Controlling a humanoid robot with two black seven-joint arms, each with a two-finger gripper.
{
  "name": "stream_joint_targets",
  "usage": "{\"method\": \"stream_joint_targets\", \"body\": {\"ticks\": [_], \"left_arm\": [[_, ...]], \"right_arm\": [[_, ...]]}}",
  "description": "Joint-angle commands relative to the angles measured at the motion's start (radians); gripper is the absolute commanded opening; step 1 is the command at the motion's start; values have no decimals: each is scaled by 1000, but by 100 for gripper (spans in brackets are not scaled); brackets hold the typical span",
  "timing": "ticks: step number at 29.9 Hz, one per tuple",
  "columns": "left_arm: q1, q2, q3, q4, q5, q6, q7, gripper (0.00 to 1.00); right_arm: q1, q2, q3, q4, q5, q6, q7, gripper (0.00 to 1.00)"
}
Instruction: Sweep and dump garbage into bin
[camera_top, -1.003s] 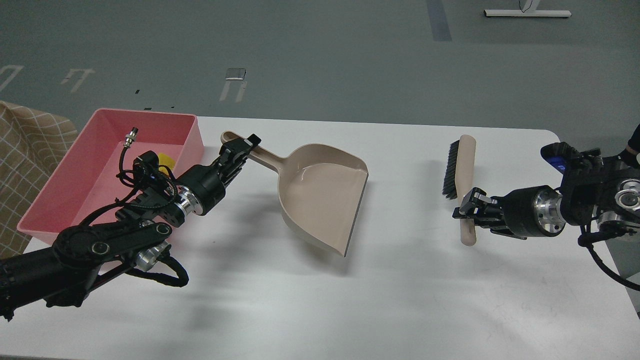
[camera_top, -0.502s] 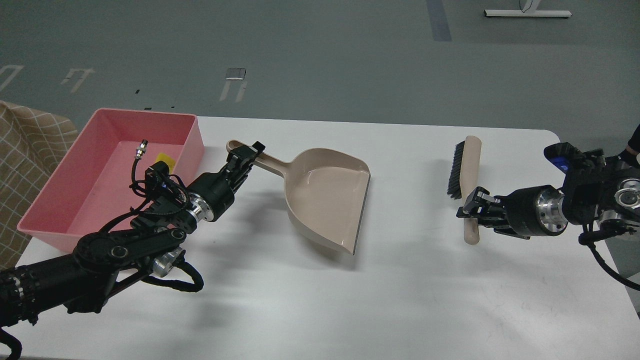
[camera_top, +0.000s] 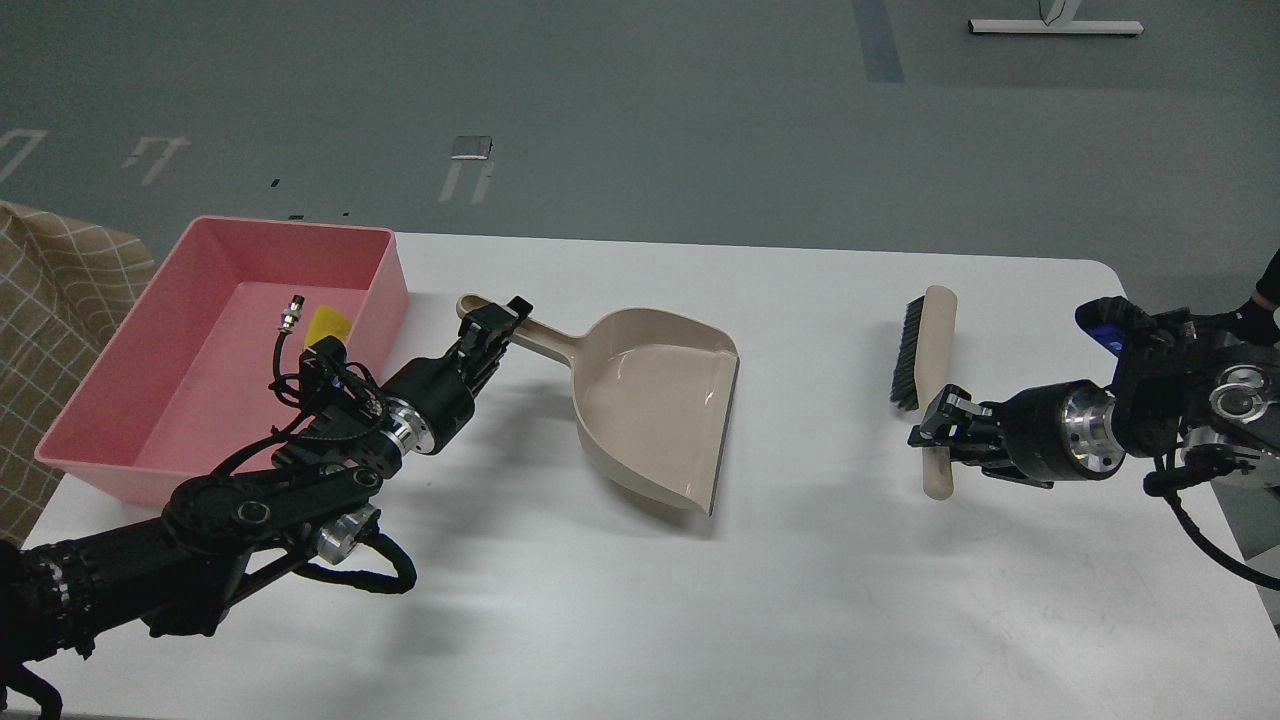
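Note:
The pink bin (camera_top: 110, 340) stands at the table's far left. The yellow sponge piece (camera_top: 327, 323) lies inside it, near its right wall. The white bread-like slice is not visible. My left gripper (camera_top: 497, 322) is shut on the handle of the beige dustpan (camera_top: 655, 405), which looks empty and is held low over the table, right of the bin. My right gripper (camera_top: 938, 430) is shut on the handle of the beige brush (camera_top: 926, 350), whose black bristles face left.
The white table (camera_top: 820, 600) has a rounded far right corner. A tan checked cloth (camera_top: 50, 300) hangs off the left side behind the bin. Cables loop around my left wrist over the bin's near right corner.
My left arm has carried the dustpan slightly down, beside the bin. The yellow sponge piece in the bin is now uncovered. My right gripper has shifted the brush slightly down.

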Motion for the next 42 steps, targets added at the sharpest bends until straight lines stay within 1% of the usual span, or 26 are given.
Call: {"method": "stream_joint_targets", "body": {"ticks": [1, 2, 3, 4, 5, 6, 7, 8, 9, 12, 13, 14, 15, 17, 18, 19, 28, 30, 37, 42], "left_arm": [[-1, 1, 0, 0, 0, 0, 0, 0], [-1, -1, 0, 0, 0, 0, 0, 4], [-1, -1, 0, 0, 0, 0, 0, 4], [1, 1, 0, 0, 0, 0, 0, 15], [1, -1, 0, -2, 0, 0, 0, 24], [1, -1, 0, -2, 0, 0, 0, 28], [1, -1, 0, 0, 0, 0, 0, 33], [1, -1, 0, 0, 0, 0, 0, 36], [1, -1, 0, 0, -5, 0, 0, 41], [1, -1, 0, 0, -26, 0, 0, 48], [1, -1, 0, 0, -38, 0, 0, 58], [1, -1, 0, 0, -43, 0, 0, 63], [1, -1, 0, -2, -54, 0, 0, 72], [1, -1, 0, -2, -69, 0, 0, 84], [-1, -1, 0, -3, -90, 0, 0, 93], [-1, -1, 0, -5, -109, -2, 0, 96], [13, 5, 3, -23, -115, -2, 0, 98], [14, 7, 3, -23, -115, -2, 0, 98], [22, 8, 14, -25, -115, 4, 0, 98], [42, 42, 16, -90, -115, 43, 0, 98]], "right_arm": [[0, 1, -2, 0, 0, 0, 0, 19], [-2, 1, -2, 0, 0, 0, 0, 22], [-2, 1, -2, 0, 0, 0, 0, 22], [-2, 1, -2, 1, 0, 0, 0, 27], [-2, 1, -2, 2, 0, 0, 0, 33], [-2, 1, -2, 2, 1, 0, 0, 36], [0, 1, -2, 2, 1, 0, 0, 41], [0, 1, -2, 2, 1, 0, 0, 43], [-2, 1, -2, 2, 1, 0, 0, 49], [-2, 1, -3, 3, 0, 0, 0, 55], [-2, 1, -3, 2, 0, 0, 0, 60], [0, 1, -3, 2, 0, 0, 0, 64], [0, -1, -2, 2, 0, 0, 0, 70], [1, -4, -2, 2, 0, 0, 0, 74], [1, -4, -2, 2, 0, 0, 0, 76], [6, -4, -2, 3, 0, 0, 0, 77], [58, -5, 0, 11, 3, 0, 0, 78], [69, -5, 0, 11, 3, 0, 0, 80], [101, -5, 1, 15, 3, 0, 0, 80], [109, -8, 6, 18, 4, 0, 0, 80]]}}
